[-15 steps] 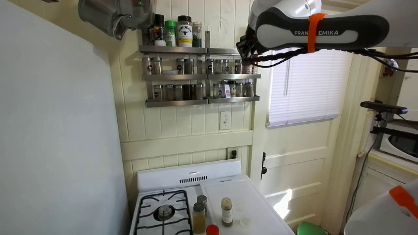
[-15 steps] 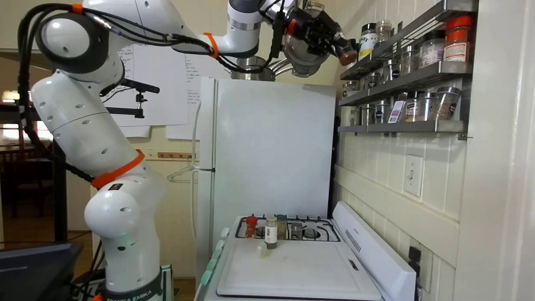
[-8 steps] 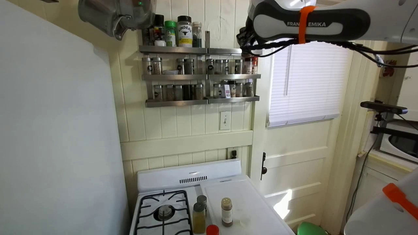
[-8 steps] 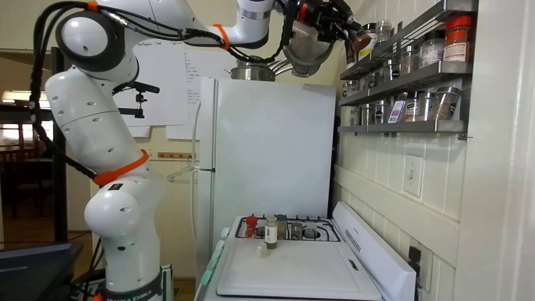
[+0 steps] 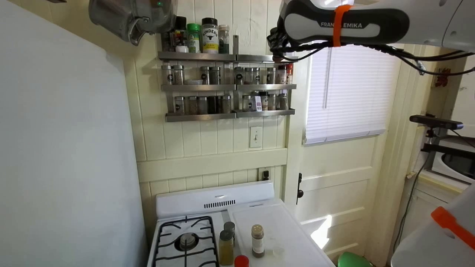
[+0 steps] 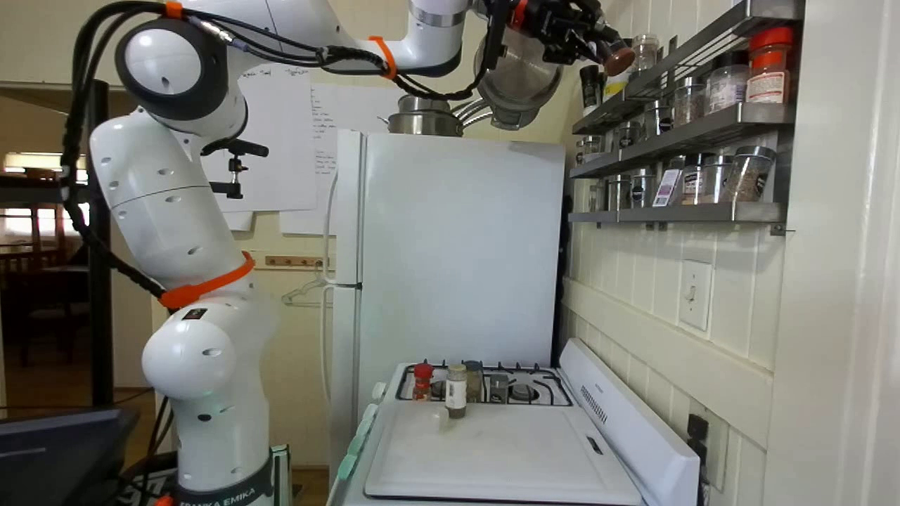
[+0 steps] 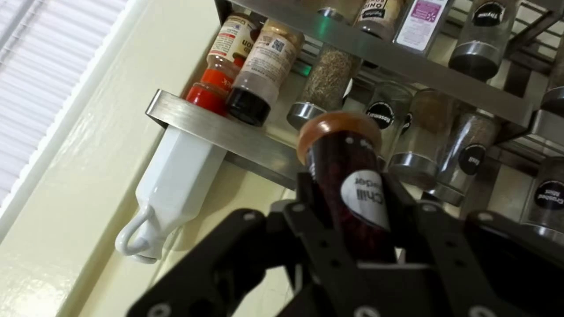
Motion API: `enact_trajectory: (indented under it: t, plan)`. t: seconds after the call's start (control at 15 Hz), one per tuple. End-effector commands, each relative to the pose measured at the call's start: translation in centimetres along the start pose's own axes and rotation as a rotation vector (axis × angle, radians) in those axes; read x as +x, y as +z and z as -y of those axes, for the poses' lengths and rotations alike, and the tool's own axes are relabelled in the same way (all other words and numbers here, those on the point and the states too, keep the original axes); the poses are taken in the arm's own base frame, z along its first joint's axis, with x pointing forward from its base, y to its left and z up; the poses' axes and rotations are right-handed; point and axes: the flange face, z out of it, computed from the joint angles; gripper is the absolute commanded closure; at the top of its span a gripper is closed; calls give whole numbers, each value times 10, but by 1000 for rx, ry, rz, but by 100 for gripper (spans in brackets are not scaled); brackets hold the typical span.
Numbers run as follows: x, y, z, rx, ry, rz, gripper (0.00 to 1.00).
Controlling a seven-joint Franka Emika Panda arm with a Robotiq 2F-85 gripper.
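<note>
Chili jar (image 7: 348, 178), held tilted in mid-air near the wall (image 6: 626, 260). Fridge (image 6: 457, 260): white, at the back of an exterior view. Stove (image 6: 629, 422): white, in front of the fridge and against the wall. Arm (image 6: 169, 204): jointed, white, reaching high toward the wall. Shelves (image 6: 682, 143): three metal tiers mounted above the stove, the chili jar close to the topmost; whether they touch cannot be told. Gripper (image 7: 350, 193): closed around the chili jar, clasping it from both sides. White bottle (image 7: 180, 176): at a shelf's end, apart from the chili jar. Red-capped jar (image 6: 422, 386) and pale-capped jar (image 6: 455, 393): upright on the stove. Rosemary jar (image 7: 390, 103): shelved, just beyond the chili jar in the wrist view. Cap (image 7: 337, 125): brown, on the chili jar, pointing toward the shelves.
</note>
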Motion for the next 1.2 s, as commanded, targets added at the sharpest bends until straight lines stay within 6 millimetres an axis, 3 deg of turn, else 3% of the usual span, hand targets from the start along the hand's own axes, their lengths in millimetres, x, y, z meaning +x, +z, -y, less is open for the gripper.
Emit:
enact_trajectory:
  t: [0.0,0.4,1.13]
  plan:
    - [7,0,-6,3,11,0,84]
    - [25,1,-23,13,38,-15,84]
    - [49,18,-22,128,51,-26,84]
